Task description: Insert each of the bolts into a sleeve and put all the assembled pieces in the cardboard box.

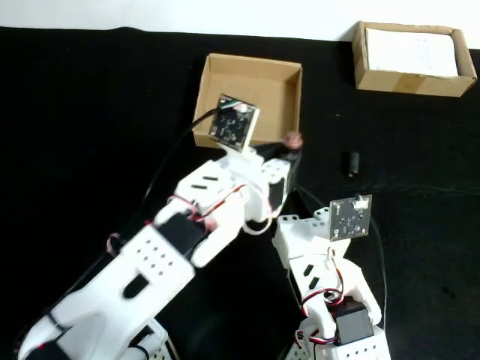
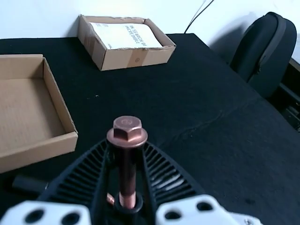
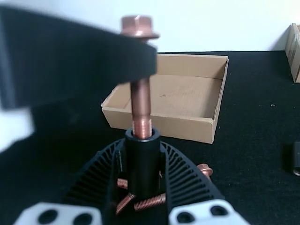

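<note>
My left gripper point(image 2: 126, 149) is shut on a copper bolt point(image 2: 127, 159), held upright with its hex head on top. The bolt's threaded end point(image 3: 140, 93) stands in the mouth of a black sleeve point(image 3: 142, 159), and most of the shank is still outside it. My right gripper point(image 3: 142, 147) is shut on that sleeve and holds it upright. In the high view the left gripper point(image 1: 289, 150) and the bolt head point(image 1: 292, 138) hang just off the near right corner of the empty cardboard box point(image 1: 251, 97). The box point(image 3: 173, 101) lies close behind the two grippers.
Loose copper bolts point(image 3: 150, 201) lie on the black cloth under my right gripper. A spare black sleeve point(image 1: 351, 163) lies to the right of the box. A second cardboard box point(image 1: 412, 56) holding white paper sits at the back right. A black chair point(image 2: 267, 47) stands beyond the table.
</note>
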